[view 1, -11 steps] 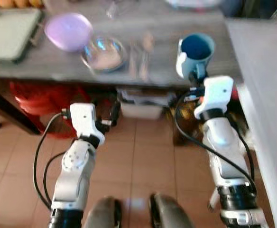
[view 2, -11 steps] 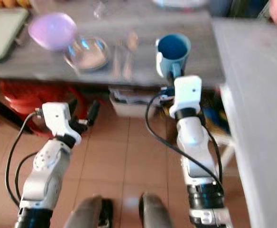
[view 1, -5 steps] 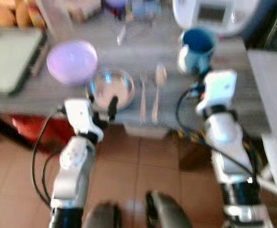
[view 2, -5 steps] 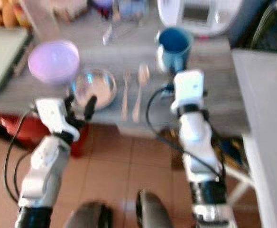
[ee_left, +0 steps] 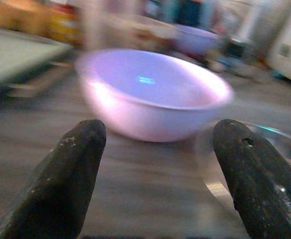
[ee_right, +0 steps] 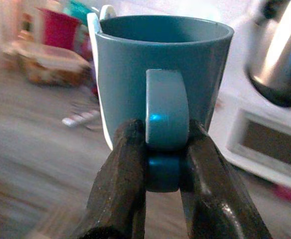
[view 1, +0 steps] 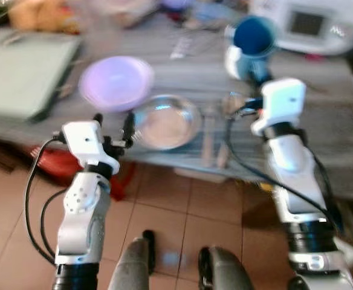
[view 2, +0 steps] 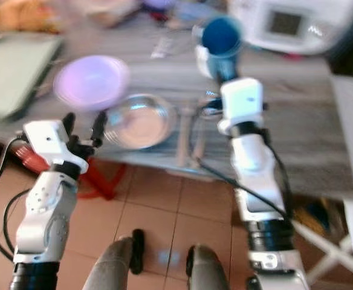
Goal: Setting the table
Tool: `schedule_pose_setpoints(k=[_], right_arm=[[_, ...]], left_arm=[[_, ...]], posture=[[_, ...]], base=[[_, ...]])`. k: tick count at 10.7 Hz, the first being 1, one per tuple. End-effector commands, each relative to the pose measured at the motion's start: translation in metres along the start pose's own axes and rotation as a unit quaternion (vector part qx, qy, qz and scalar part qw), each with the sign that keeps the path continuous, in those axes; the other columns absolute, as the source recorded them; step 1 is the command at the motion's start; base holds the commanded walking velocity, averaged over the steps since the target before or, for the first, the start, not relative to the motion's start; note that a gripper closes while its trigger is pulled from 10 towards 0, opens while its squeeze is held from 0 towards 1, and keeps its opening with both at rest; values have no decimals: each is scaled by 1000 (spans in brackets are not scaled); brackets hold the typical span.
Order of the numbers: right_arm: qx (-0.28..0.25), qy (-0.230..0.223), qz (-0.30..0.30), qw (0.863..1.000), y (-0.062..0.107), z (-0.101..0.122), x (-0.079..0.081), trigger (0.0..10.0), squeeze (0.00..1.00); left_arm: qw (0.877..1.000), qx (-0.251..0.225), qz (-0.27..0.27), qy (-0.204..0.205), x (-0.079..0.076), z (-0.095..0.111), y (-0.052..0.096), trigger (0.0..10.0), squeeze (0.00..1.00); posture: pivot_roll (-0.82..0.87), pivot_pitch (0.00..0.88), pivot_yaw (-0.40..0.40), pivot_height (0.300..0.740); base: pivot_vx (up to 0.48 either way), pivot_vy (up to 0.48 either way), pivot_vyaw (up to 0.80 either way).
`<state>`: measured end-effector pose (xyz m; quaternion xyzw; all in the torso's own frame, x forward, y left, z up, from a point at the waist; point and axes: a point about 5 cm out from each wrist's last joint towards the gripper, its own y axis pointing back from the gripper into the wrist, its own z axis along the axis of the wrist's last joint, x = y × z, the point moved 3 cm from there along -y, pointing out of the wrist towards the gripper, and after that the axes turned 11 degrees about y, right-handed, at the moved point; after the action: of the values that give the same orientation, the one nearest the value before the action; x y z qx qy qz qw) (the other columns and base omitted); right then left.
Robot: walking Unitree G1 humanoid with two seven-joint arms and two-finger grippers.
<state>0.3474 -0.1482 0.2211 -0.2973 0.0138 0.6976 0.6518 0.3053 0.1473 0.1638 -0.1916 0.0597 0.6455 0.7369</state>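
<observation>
left gripper (view 1: 113,128) spread wide, holding nothing, at surface (view 1: 321,130) edge | metal bowl (view 1: 167,122) at its 2 o'clock | lilac bowl (ee_left: 153,92) at its 12 | fork and spoon (view 1: 216,136) mid-edge | right gripper (ee_right: 158,174) clamped on blue mug (ee_right: 165,74) handle, over surface | white appliance (view 1: 306,24) farthest, 1 o'clock

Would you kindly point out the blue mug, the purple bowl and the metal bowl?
blue mug (ee_right: 166,107): right wrist view, on its handle.
purple bowl (ee_left: 150,84): left wrist view, on its inside.
metal bowl (view 1: 164,124): left eye view, on its middle.
</observation>
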Motion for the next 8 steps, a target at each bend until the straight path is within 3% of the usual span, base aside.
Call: schedule_pose_setpoints(k=[1,4,6,8], right_arm=[[-26,-10,12,1000,-5,11,5,10000,0],[-20,-31,26,999,-12,4,1,10000,0],[5,-16,7,1000,-19,-9,-10,10000,0],[23,-29,0,999,-19,-19,-12,10000,0]], left_arm=[[1000,-4,18,-6,9,4,4,10000,0],[1000,0,19,-6,10,4,6,10000,0],[1000,15,20,-9,14,-1,11,10000,0],[999,23,19,-10,14,-4,14,10000,0]], posture=[[-33,221,11,740],[-23,229,20,740],[-11,232,18,740],[-8,245,20,740]], base=[[0,0,800],[0,0,0],[0,0,0],[0,0,0]])
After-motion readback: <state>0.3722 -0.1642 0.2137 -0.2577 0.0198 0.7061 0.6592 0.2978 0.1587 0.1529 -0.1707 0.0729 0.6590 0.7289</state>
